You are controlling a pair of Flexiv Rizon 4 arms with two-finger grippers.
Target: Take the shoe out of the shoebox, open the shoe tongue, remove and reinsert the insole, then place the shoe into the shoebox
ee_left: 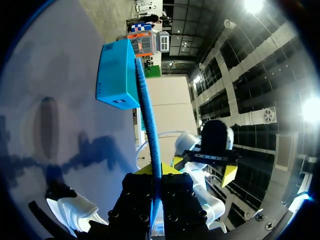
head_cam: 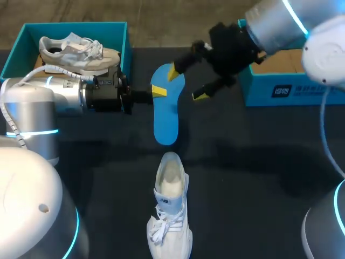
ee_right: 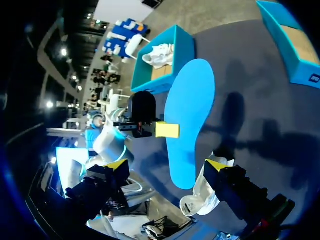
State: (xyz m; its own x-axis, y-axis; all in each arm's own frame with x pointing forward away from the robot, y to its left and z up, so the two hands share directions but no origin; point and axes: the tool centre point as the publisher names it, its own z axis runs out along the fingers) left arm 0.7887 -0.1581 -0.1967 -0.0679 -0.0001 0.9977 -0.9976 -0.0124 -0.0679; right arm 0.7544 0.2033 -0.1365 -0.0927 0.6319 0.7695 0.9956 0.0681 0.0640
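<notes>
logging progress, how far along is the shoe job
Done: the shoe stands out on the table, and the insole is out of it. In hand: left pincer shut on the insole, right pincer open beside it. Left: reinsert the insole, box the shoe.

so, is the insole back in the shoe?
No, the left tool holds the blue insole, apart from the white shoe.

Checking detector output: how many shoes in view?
2. A grey shoe lies in the left shoebox; a white shoe rests on the table, front centre. Right shoebox interior partly hidden.
</notes>
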